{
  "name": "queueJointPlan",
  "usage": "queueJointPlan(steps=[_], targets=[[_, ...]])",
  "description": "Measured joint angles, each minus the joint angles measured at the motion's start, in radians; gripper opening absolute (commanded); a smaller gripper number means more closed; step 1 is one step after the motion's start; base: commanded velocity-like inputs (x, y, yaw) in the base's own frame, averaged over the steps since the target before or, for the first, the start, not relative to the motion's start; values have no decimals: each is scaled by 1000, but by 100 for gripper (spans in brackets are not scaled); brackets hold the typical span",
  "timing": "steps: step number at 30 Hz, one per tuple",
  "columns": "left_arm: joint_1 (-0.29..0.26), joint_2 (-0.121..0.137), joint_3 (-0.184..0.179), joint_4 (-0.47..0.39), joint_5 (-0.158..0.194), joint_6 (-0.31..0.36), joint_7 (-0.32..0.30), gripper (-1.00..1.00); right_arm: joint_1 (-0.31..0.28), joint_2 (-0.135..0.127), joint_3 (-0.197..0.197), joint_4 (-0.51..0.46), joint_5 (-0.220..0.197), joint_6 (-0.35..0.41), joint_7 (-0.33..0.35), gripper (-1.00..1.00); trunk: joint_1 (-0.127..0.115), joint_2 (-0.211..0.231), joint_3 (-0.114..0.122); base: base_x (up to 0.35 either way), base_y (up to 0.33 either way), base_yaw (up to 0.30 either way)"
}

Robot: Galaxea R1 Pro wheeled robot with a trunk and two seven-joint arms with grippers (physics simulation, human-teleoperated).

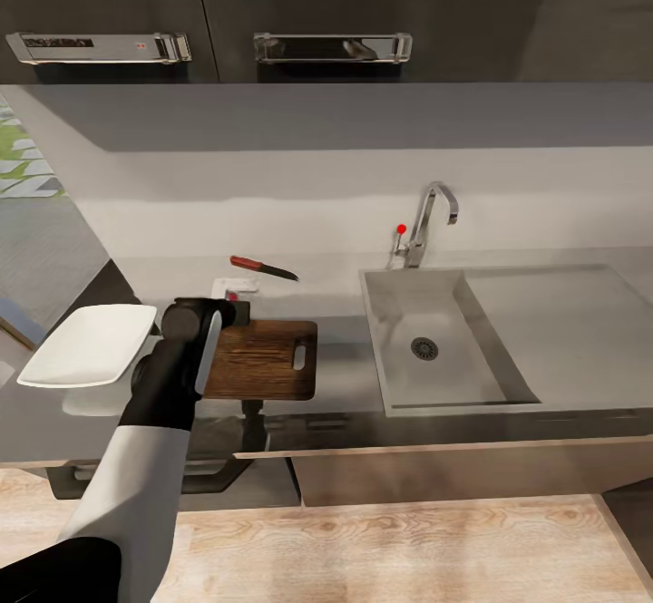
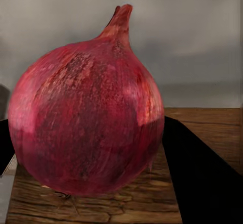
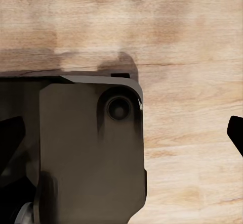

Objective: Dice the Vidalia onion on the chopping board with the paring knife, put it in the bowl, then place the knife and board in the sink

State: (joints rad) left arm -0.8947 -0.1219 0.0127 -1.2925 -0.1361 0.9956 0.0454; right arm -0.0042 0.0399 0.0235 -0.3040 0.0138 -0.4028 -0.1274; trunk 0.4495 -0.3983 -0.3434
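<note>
1. One arm works in the head view: the left gripper (image 1: 229, 311) reaches over the left end of the chopping board (image 1: 268, 360), which lies near the front edge of the bench (image 1: 345, 376), just left of the sink (image 1: 444, 349). A sliver of red at the wrist is likely the Vidalia onion (image 1: 234, 296). The paring knife (image 1: 263, 267) sits toward the back edge of the bench, apart from the board; the bowl (image 1: 86, 345) is at the left end.

2. In the left wrist view the onion (image 2: 86, 118) stands stem-up between the two dark fingers (image 2: 202, 178), its base at or just above the board (image 2: 212, 128); I cannot tell whether it touches. The fingers sit narrow against the bulb's flanks, so I judge them to be holding it.

3. Handling, as a judgement: the bulb is firm, light and round, with smooth skin that may slip or roll once let go. The widest middle is the sound place to take hold, and it should be set down gently, well inside the board's edges.

4. The right wrist view shows pale wooden floor (image 3: 192, 32) and a dark part of the robot's own body (image 3: 86, 153). One dark finger tip (image 3: 237, 133) shows at each side edge; whether that pair is wide or narrow I cannot tell.
</note>
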Motion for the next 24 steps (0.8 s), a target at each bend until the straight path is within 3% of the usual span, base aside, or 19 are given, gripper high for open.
queueJointPlan(steps=[10, 24], targets=[[0, 0, 0, -56, 1, 2, 0, -100, 0, 0, 0, 0, 0, 0, 0, 100, 0, 0, 0, -30, 0, 0], [0, -4, -1, -58, 5, 2, -1, -100, 0, 0, 0, 0, 0, 0, 0, 100, 0, 0, 0, -227, -65, 0]])
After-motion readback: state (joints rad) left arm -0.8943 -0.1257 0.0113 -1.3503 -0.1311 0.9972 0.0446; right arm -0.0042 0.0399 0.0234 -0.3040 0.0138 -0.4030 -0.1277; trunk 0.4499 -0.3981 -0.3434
